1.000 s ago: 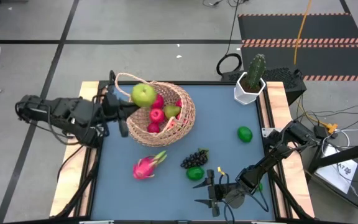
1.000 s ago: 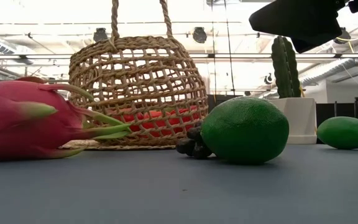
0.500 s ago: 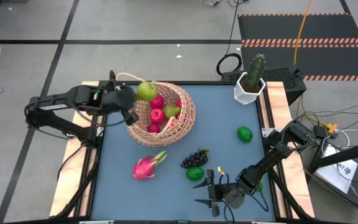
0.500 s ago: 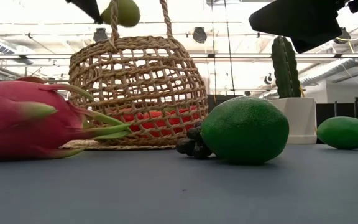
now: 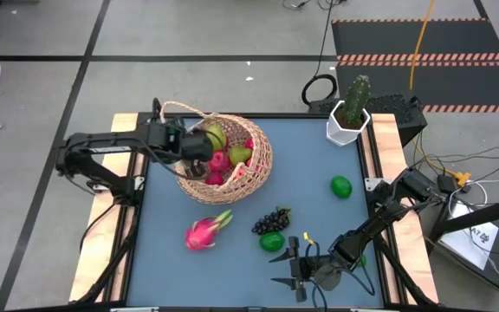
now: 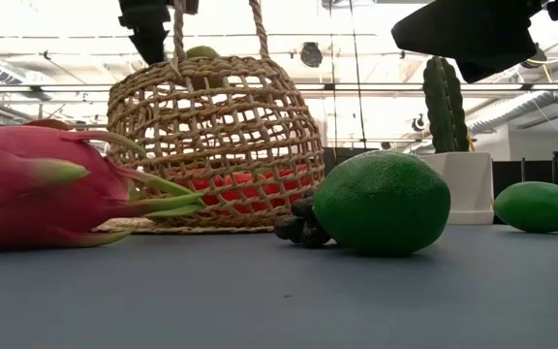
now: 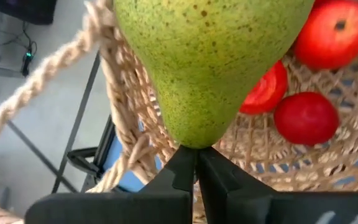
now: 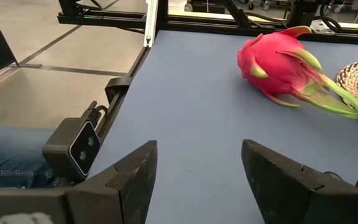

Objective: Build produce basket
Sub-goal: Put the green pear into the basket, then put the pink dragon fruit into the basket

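Observation:
The tan wicker basket (image 5: 262, 160) stands at the table's far left and holds red round fruits (image 7: 306, 117) and a pear (image 5: 241, 154). My left gripper (image 5: 199, 146) is over the basket's left rim, shut on a yellow-green pear (image 7: 210, 56); the low view shows only that pear's top (image 6: 201, 51) above the rim. On the blue table lie a pink dragon fruit (image 5: 206, 230), a dark grape bunch (image 5: 272, 219) and three limes (image 5: 272, 242) (image 5: 341, 186). My right gripper (image 8: 197, 163) waits open at the near edge. My left gripper has the pear by its narrow end (image 7: 194, 142), pinched at the very tips of the two shut fingers (image 7: 179, 168). The fingers slant down from the table's left. The pear's fat end points away from them into the basket's mouth; whether it rests on the fruits below I cannot tell.
A green cactus in a white pot (image 5: 350, 114) stands at the far right corner. The basket's thin loop handle (image 5: 167, 108) arches beside my left gripper. Bare blue table lies between the dragon fruit and my right gripper.
My left gripper has carried the pear toward the table's right and downward, from beside the basket's left edge to over its rim, tipping its fingers steeply down. The pear has sunk from high above the basket to rim level.

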`<act>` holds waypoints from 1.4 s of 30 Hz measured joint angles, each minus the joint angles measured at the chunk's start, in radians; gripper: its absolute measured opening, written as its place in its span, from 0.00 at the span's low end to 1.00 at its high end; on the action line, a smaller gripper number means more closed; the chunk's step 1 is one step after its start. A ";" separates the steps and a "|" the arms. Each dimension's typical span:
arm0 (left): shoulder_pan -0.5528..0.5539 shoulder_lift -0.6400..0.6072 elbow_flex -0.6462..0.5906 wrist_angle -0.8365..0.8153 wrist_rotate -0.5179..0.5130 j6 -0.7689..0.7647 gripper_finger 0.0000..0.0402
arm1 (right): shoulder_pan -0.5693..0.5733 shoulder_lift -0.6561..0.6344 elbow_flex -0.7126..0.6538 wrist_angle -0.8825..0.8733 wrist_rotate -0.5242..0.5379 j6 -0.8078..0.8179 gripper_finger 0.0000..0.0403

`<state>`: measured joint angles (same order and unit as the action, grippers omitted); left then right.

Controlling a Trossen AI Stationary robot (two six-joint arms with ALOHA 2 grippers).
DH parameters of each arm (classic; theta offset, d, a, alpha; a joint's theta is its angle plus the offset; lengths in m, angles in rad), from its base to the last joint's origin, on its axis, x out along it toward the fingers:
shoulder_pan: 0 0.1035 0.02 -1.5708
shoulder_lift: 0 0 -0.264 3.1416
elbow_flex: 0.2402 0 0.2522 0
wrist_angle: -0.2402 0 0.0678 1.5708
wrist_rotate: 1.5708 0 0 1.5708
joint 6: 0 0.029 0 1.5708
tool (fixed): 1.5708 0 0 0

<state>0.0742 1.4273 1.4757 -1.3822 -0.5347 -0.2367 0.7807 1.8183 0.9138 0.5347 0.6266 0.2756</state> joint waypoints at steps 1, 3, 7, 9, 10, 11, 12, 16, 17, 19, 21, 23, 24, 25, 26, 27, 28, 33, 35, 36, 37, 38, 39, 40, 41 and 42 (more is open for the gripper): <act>0.000 0.011 0.000 -0.011 0.005 0.000 0.01 | 0.000 0.000 0.000 0.000 0.000 0.000 0.57; 0.000 0.033 0.000 -0.028 0.009 0.000 0.01 | 0.000 0.000 0.000 0.000 0.000 0.000 0.57; 0.014 0.059 0.000 -0.037 0.012 -0.008 0.05 | 0.000 0.000 0.000 0.000 -0.001 0.000 0.57; 0.026 0.069 0.000 -0.037 0.012 -0.014 0.05 | 0.000 0.000 0.000 0.000 -0.002 0.000 0.57; 0.032 0.075 0.000 -0.034 0.012 -0.029 0.05 | 0.000 0.000 0.000 0.000 -0.002 0.000 0.57; 0.040 0.081 0.000 -0.032 0.015 -0.052 0.04 | 0.000 0.000 0.000 0.000 -0.002 0.000 0.57; 0.050 0.088 0.000 -0.031 0.022 -0.076 0.03 | 0.000 0.000 0.000 0.000 -0.002 0.000 0.57; 0.075 0.120 0.000 -0.035 0.068 -0.142 0.02 | 0.000 0.000 0.000 0.000 -0.002 0.008 0.57; 0.080 0.127 0.000 -0.038 0.073 -0.159 0.02 | 0.000 0.000 0.000 0.000 -0.002 0.012 0.57; 0.088 0.140 0.000 -0.047 0.075 -0.187 0.05 | 0.001 0.000 0.000 0.000 -0.003 0.020 0.57; 0.097 0.152 0.000 -0.061 0.077 -0.201 0.07 | 0.005 0.000 0.000 0.000 -0.002 0.023 0.57; 0.102 0.163 0.000 -0.082 0.082 -0.217 0.08 | 0.008 0.000 0.000 -0.001 -0.002 0.023 0.57; 0.105 0.165 0.000 -0.085 0.086 -0.219 0.08 | 0.010 0.000 0.000 -0.001 -0.002 0.023 0.57; 0.105 0.168 0.000 -0.085 0.086 -0.221 0.08 | 0.012 0.000 0.000 -0.001 -0.002 0.023 0.57; 0.105 0.170 0.000 -0.086 0.087 -0.221 0.08 | 0.013 0.000 0.000 -0.001 -0.002 0.023 0.57; 0.106 0.171 -0.001 -0.086 0.086 -0.222 0.08 | 0.014 0.000 0.000 -0.001 -0.002 0.023 0.57; 0.106 0.171 -0.001 -0.085 0.085 -0.230 0.08 | 0.014 0.000 0.000 -0.001 -0.002 0.022 0.57; 0.104 0.169 -0.001 -0.083 0.082 -0.245 0.09 | 0.013 0.000 0.000 -0.001 -0.001 0.020 0.57; 0.097 0.167 -0.001 -0.079 0.081 -0.235 0.09 | 0.013 0.000 0.000 -0.001 0.000 0.019 0.57; 0.094 0.167 -0.001 -0.078 0.080 -0.230 0.09 | 0.013 0.000 0.000 -0.001 -0.001 0.019 0.57; 0.090 0.165 -0.001 -0.077 0.076 -0.227 0.09 | 0.013 0.000 0.000 -0.001 -0.001 0.019 0.57; 0.085 0.160 -0.002 -0.075 0.071 -0.221 0.09 | 0.013 0.000 0.000 -0.001 0.000 0.019 0.57; 0.078 0.154 -0.002 -0.072 0.064 -0.218 0.09 | 0.013 0.000 0.000 -0.001 0.000 0.019 0.57; 0.070 0.146 -0.002 -0.065 0.057 -0.216 0.09 | 0.013 0.000 0.000 -0.002 0.000 0.019 0.57; 0.062 0.137 -0.002 -0.056 0.049 -0.214 0.09 | 0.013 0.000 0.000 -0.002 0.000 0.019 0.57; 0.053 0.127 -0.002 -0.048 0.039 -0.213 0.09 | 0.013 0.000 0.000 -0.003 0.000 0.019 0.57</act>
<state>0.1273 1.5544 1.4738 -1.4298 -0.4954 -0.4500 0.7940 1.8183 0.9138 0.5318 0.6266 0.2947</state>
